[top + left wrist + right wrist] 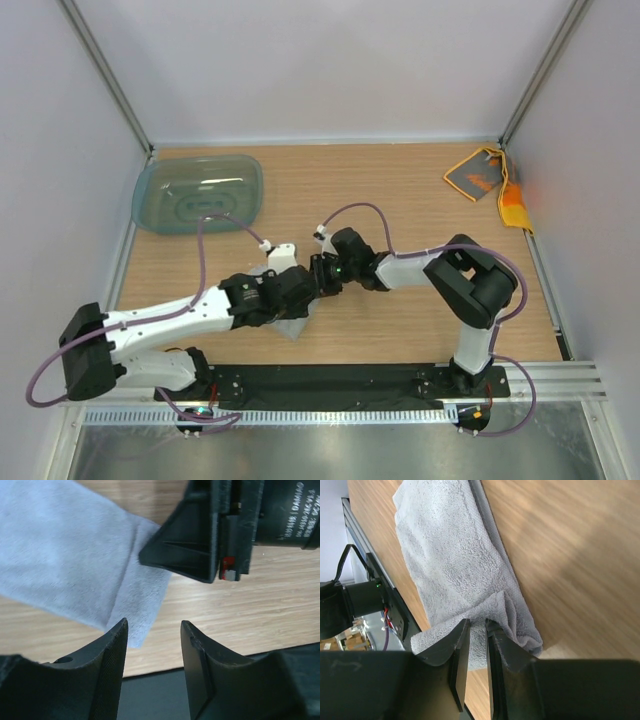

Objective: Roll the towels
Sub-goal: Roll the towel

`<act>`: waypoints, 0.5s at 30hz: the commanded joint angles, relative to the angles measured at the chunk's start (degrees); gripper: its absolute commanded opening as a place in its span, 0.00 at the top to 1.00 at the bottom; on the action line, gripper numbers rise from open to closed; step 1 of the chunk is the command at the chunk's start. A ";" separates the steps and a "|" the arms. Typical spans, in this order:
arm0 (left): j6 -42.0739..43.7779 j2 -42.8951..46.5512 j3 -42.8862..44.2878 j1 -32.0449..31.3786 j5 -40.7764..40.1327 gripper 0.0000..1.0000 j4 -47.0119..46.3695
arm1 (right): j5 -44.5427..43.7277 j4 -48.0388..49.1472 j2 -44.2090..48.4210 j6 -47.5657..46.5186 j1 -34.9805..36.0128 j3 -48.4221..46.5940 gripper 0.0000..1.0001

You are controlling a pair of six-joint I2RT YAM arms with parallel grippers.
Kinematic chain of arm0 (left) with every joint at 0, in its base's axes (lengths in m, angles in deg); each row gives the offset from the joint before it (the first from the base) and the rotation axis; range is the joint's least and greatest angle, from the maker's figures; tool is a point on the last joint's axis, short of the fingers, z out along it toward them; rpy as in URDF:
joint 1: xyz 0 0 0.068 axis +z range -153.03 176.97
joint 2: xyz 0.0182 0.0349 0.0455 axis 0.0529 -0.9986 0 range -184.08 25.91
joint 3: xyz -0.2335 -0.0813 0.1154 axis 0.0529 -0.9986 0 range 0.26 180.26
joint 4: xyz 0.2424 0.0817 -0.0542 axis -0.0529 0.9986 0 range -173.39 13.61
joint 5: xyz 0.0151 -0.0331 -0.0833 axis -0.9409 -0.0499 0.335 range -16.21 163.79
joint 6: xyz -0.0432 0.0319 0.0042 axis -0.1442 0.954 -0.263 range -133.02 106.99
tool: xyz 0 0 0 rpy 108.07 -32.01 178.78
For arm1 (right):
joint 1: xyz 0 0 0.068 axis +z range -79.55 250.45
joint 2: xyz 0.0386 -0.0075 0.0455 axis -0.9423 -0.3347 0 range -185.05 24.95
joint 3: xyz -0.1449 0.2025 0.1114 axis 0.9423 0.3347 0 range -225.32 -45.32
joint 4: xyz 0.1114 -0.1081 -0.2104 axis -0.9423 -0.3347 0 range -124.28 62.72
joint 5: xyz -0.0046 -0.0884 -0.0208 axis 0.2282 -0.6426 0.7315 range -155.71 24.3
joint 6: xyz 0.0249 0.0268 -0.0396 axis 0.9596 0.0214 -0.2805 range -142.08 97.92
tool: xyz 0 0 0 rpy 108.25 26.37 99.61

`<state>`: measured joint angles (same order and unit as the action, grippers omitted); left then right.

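Tub [198, 195], teal and translucent, sits at about 10 o'clock on the table [400, 205], well apart from the work. Next along, the left claw [152, 635] hovers low over the middle of the table, its jaws apart with nothing between them. In its own wrist view a corner of the grey towel [75, 550] lies flat on the table just beside its left finger, and the rest of the cloth spreads off toward 10 o'clock. From above, the towel is mostly hidden under the two wrists. The bits that show suggest a strip whose long axis runs roughly from 11 to 5 o'clock.

Meeting the left claw from the 3 o'clock side, the right claw [477, 630] is clamped on a bunched fold at one end of that towel, jaws nearly together with pile squeezed between them. So the right arm has the cloth. I judge the roll must travel along the strip away from that pinched end, with the left claw free to guide the corner beside it. Far off at 2 o'clock the orange towel [478, 176] lies unrolled, grey face up, nearer the right arm.
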<state>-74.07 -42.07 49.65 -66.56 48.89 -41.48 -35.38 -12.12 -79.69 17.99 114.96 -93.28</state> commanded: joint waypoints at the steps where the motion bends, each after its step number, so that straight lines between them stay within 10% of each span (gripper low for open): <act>1: 5.68 -3.11 1.94 -0.19 -1.63 0.52 -8.68 | -2.47 -4.08 -2.05 -3.69 0.05 -4.06 0.73; 15: 3.40 -9.09 -9.56 -0.19 0.21 0.52 -16.95 | 0.08 -9.80 -8.21 -6.15 -2.94 -14.35 0.73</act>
<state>-69.66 -51.16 42.11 -66.56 49.41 -55.23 -34.88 -19.45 -86.94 13.99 112.71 -105.81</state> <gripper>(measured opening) 0.483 0.266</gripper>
